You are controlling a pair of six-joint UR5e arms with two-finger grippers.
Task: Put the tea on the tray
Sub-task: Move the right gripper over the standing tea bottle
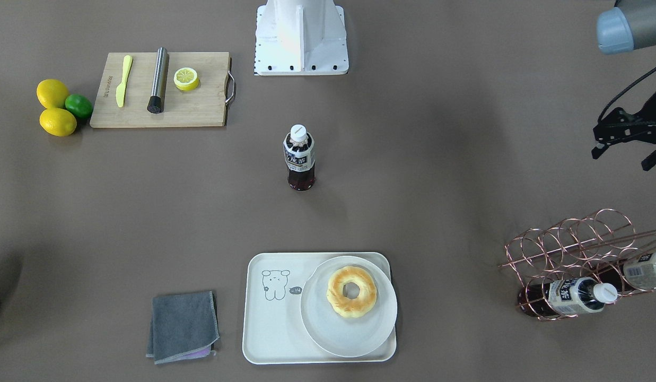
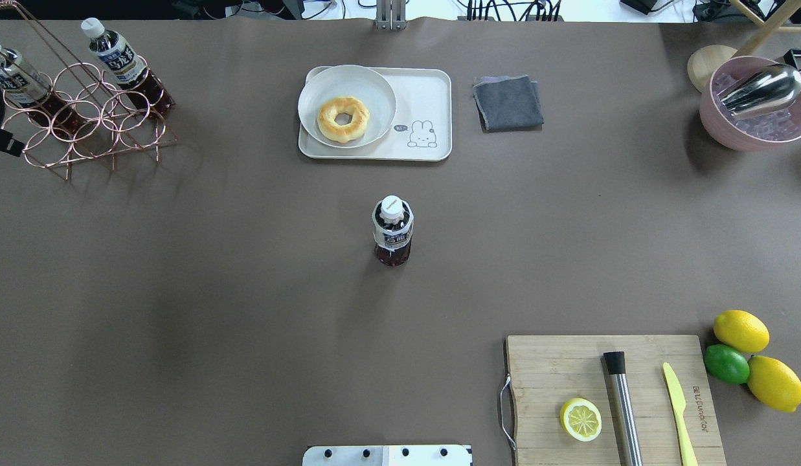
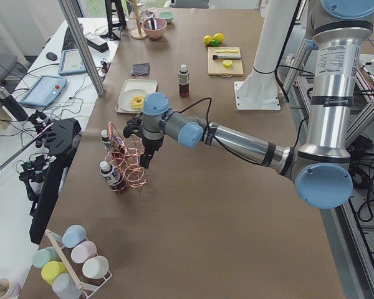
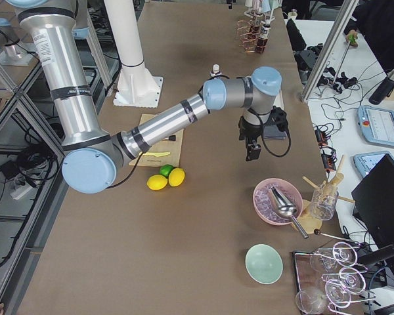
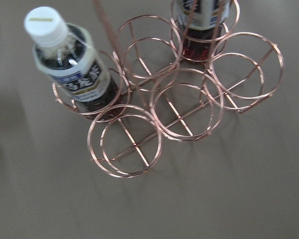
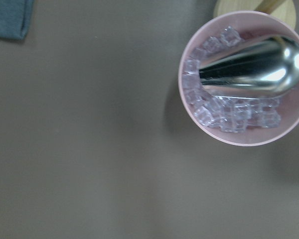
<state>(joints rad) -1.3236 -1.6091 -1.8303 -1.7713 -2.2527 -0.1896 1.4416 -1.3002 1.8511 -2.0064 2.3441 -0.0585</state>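
You've got the tea bottle [image 2: 392, 233] upright on the tabletop [image 2: 212, 291], well apart from the tray [image 2: 434, 90], on its robot side. Tray holds a plate [image 2: 377, 90] with a doughnut [image 2: 326, 120] on it. Left jaws spread wide, empty; right jaws, can't tell.

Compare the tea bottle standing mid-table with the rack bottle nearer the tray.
Pose: the mid-table bottle stands upright, and the rack bottle stands upright too.
Support: the mid-table bottle rests on the bare table, while the rack bottle sits in a ring of the copper wire rack.
Company: the mid-table bottle stands alone, while the rack bottle has another bottle beside it.
Shared: white cap, black-and-white label, dark red-brown drink.
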